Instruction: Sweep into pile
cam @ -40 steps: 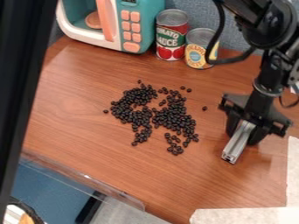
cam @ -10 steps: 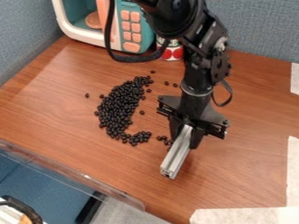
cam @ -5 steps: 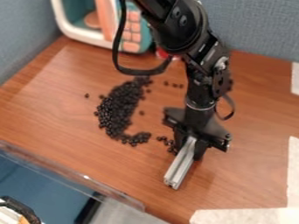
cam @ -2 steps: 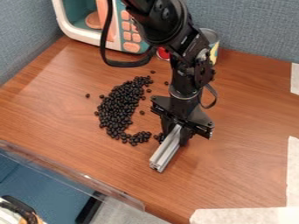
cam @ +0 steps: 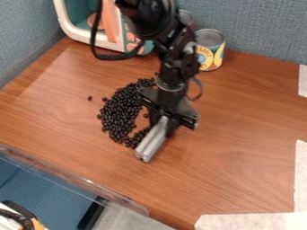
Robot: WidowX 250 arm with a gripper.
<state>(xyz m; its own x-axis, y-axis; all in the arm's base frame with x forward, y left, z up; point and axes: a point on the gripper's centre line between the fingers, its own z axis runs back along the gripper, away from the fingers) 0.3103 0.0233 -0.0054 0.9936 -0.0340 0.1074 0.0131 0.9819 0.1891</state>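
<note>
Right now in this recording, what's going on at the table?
A black robot arm's two-finger hand is gripping a silver metal bar, apparently as a sweeping tool. The bar is at the lower right edge of a heap of small black beans on the brown wooden table. Most beans lie together in a curved pile, but a few are loose, including one off to the left.

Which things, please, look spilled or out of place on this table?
One black bean lies alone on the table, in view left of the loose, curved bean pile, so it looks stray. Loose beans may look spilled, but sweeping is the task. The yellow-labelled can stands upright.
</note>
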